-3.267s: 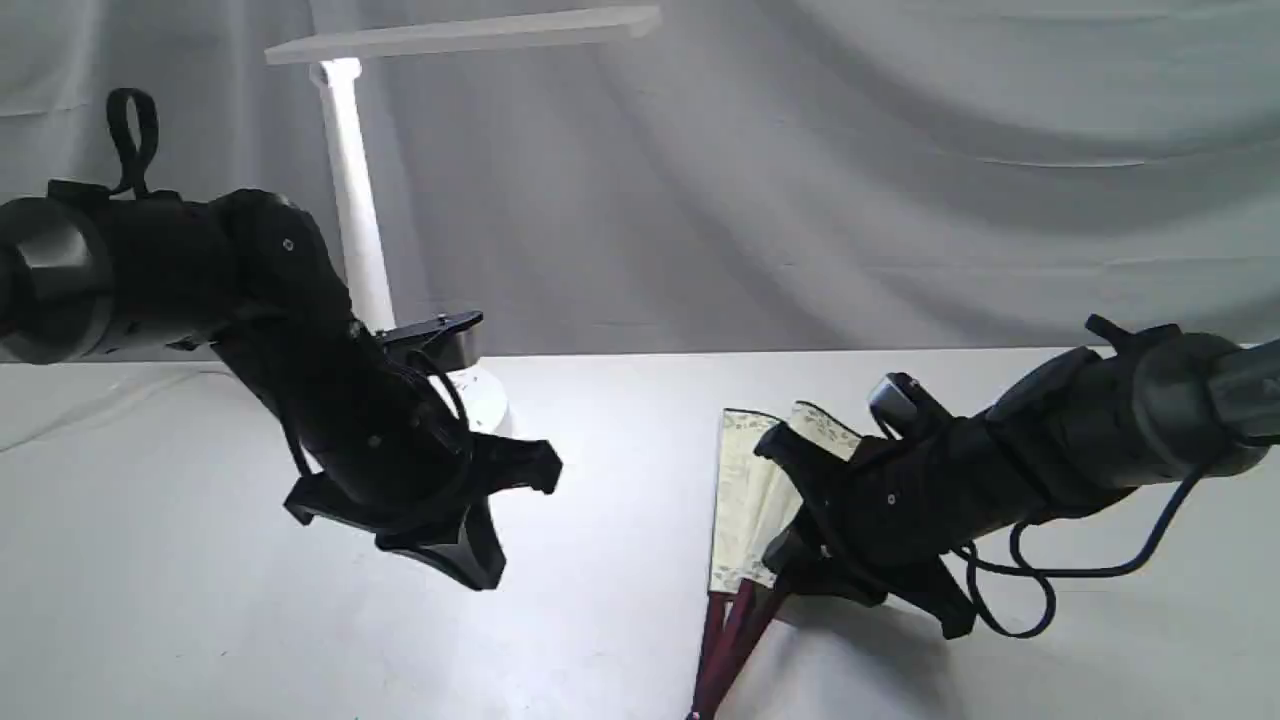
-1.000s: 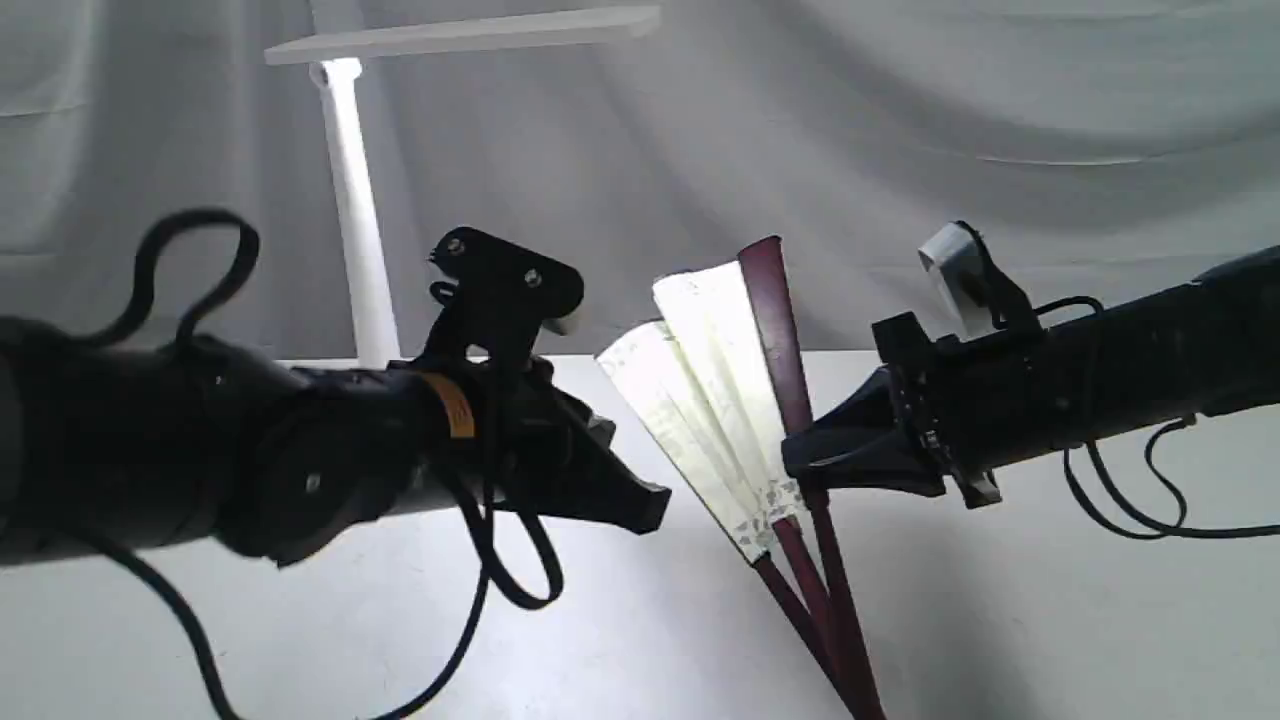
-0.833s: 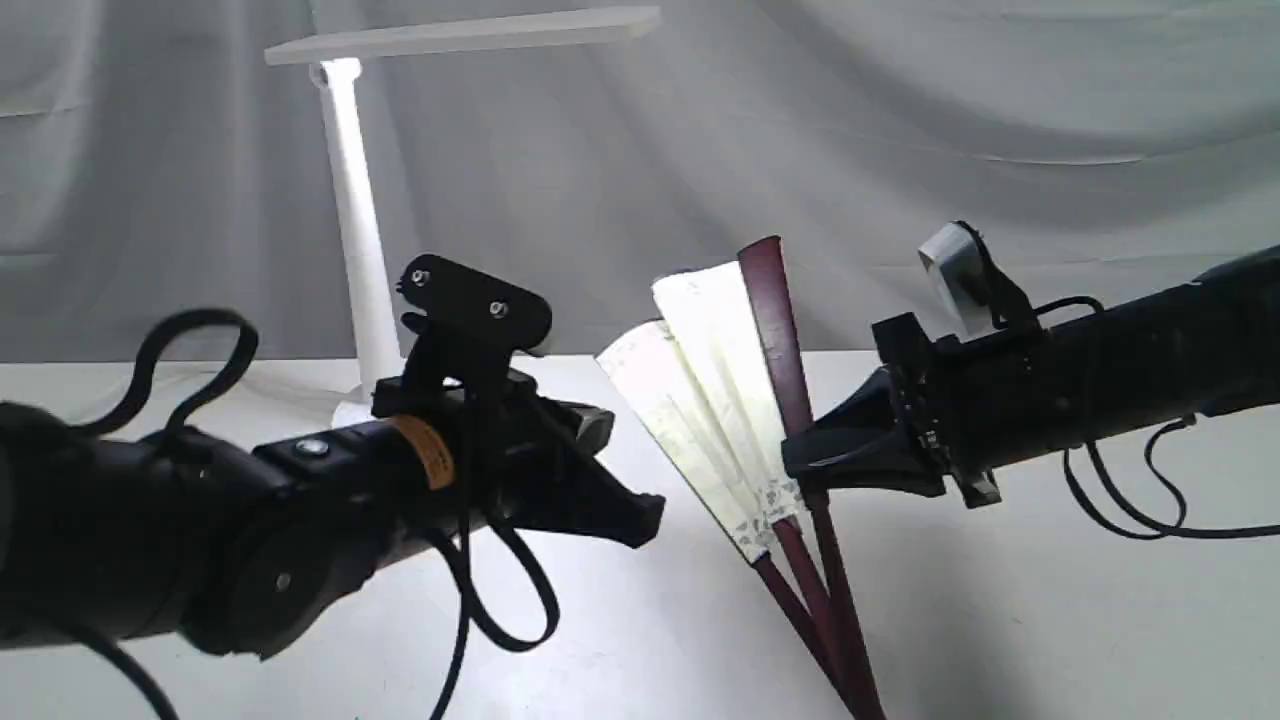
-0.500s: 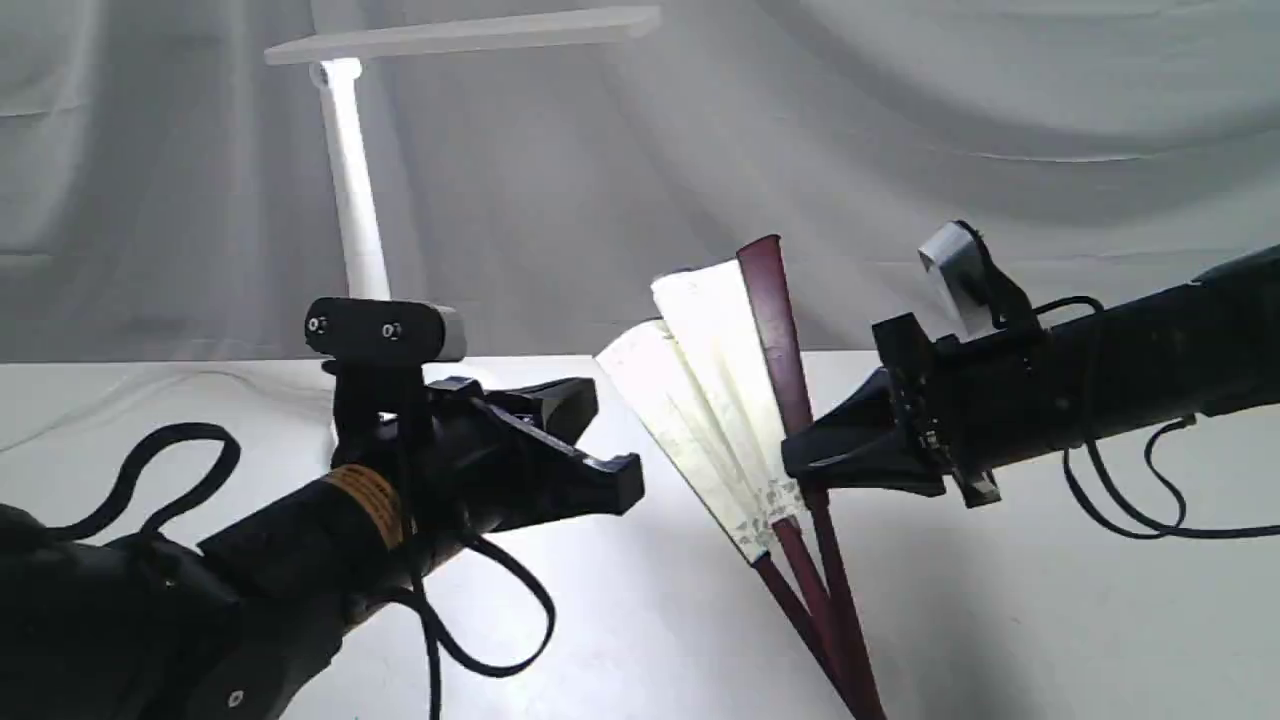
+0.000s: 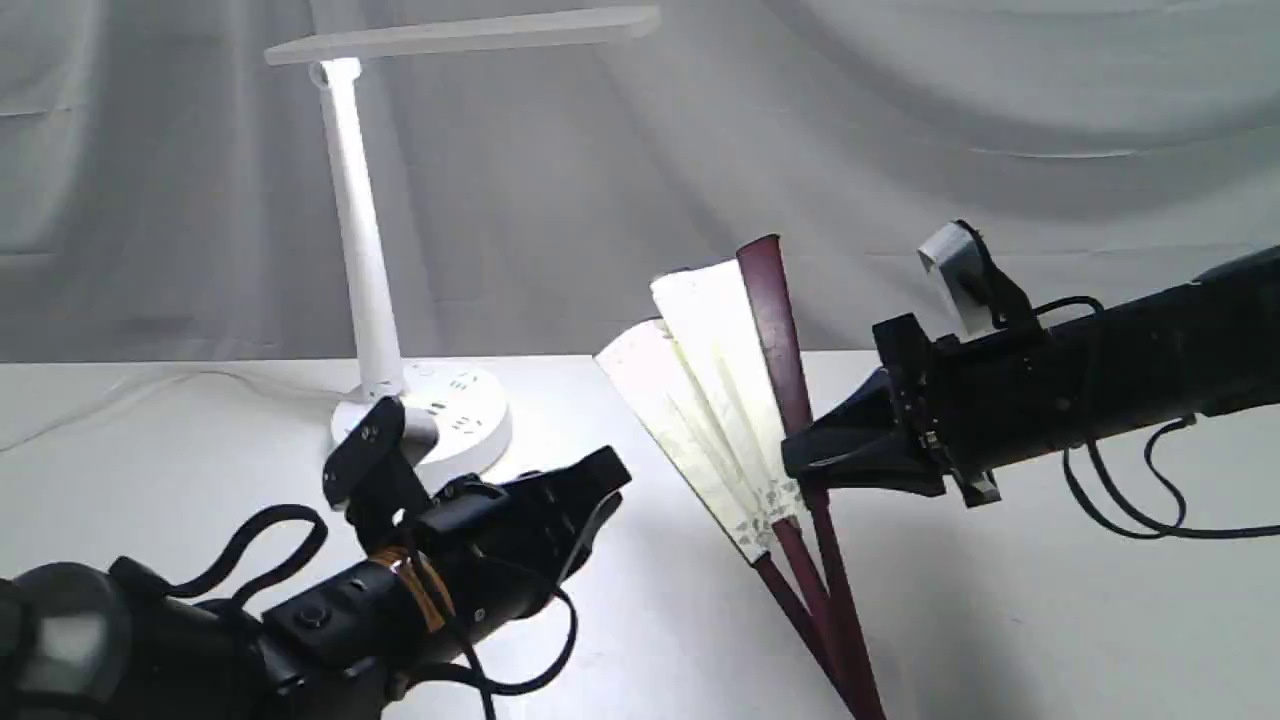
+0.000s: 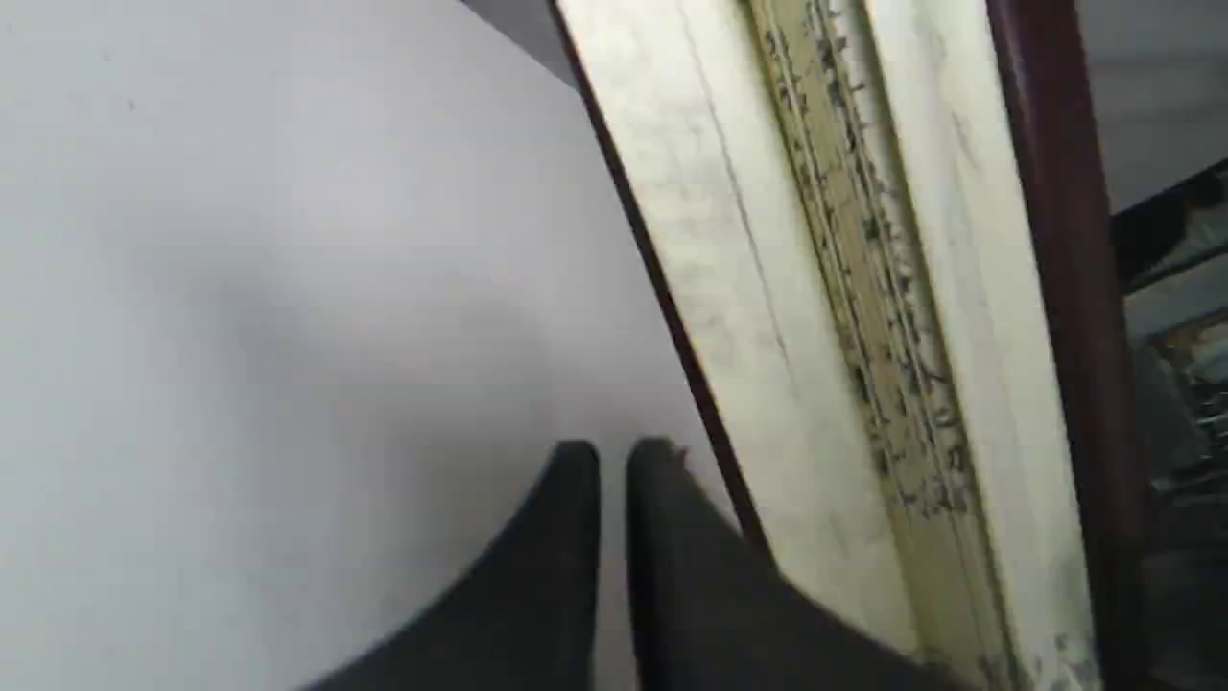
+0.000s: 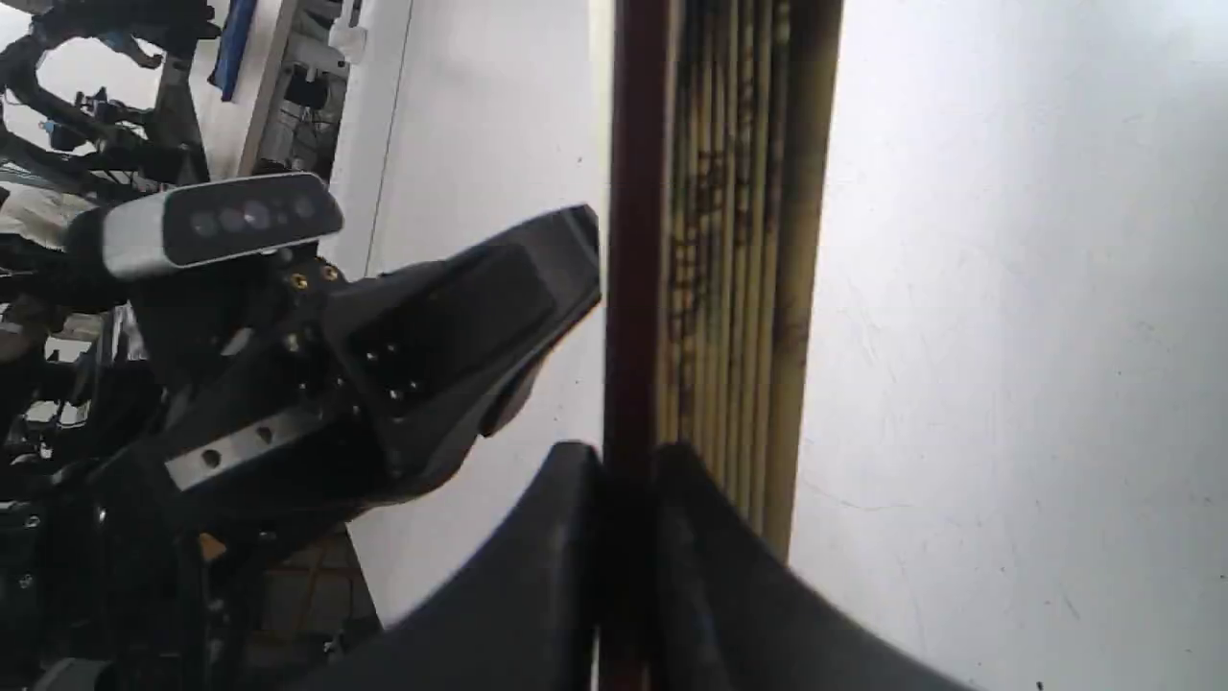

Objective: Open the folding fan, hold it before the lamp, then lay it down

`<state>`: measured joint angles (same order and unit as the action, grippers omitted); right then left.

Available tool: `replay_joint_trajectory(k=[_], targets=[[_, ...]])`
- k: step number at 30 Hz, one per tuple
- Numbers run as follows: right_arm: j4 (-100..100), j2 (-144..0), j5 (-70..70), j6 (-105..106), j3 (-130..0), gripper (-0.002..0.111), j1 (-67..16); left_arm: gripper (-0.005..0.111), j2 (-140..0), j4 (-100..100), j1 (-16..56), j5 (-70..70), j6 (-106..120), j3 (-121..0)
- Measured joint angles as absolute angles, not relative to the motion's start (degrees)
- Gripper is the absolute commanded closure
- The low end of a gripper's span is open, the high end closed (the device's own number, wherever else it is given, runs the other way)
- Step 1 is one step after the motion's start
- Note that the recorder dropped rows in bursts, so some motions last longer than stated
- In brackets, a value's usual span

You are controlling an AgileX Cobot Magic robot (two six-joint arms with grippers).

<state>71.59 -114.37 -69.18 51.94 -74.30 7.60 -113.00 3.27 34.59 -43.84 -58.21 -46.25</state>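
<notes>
Left tool (image 6: 612, 456) raised a little, folding fan (image 6: 767, 288) just beside its tips

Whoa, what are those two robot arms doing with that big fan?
They are working on opening a folding fan. The right arm's fingers are clamped on its dark red outer stick and hold it upright, with the paper only partly spread. The left arm's fingers are nearly together with nothing in them, near the fan's other edge. The white lamp stands on the table farther back and off to the side. The fan is not in front of it yet.
</notes>
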Motion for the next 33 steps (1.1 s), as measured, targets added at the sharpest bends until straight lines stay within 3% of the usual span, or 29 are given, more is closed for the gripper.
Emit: replay_joint_trajectory(k=[12, 19, 33], targets=[[71.59, -114.37, -69.18, 51.94, -74.31, 0.108, 7.60, 0.059, -118.44, 13.74, 32.26, -51.29, -81.27, -50.02], [71.59, -114.37, -69.18, 51.94, -74.31, 0.108, 7.60, 0.057, -122.83, 14.76, 30.35, -67.27, -91.25, -50.19], [71.59, -114.37, -69.18, 52.16, -74.31, 0.108, 7.60, 0.057, -129.31, 15.59, 29.57, -69.07, -96.64, -52.66]])
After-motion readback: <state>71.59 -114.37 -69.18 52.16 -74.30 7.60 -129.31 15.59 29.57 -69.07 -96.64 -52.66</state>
